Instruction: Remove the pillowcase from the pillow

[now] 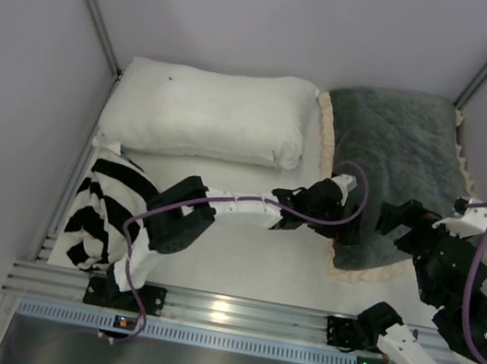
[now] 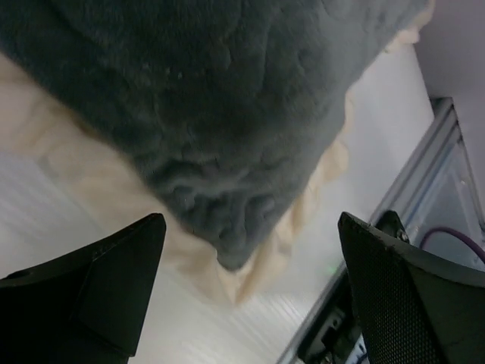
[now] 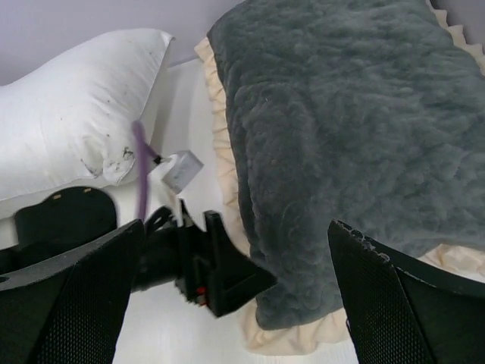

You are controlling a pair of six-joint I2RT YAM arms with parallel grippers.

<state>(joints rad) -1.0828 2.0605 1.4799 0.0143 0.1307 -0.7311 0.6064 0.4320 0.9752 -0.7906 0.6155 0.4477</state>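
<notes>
We see the pillowcase (image 1: 387,159) at the far right of the bench (image 1: 240,256), gray face up, its near corner just beyond the left gripper (image 2: 250,224) — fingers spread, empty; right gripper (image 3: 235,224) spread above it

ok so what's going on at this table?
Two arms are set to pull the pillowcase off its pillow. The gray plush case lies at the right of the table and looks full. The pillow inside is hidden, so nothing is out yet. The left gripper is open at the case's near left corner, and the right gripper is open over its near edge. Neither holds anything. A white pillow and a striped cloth lie off to the left.
</notes>
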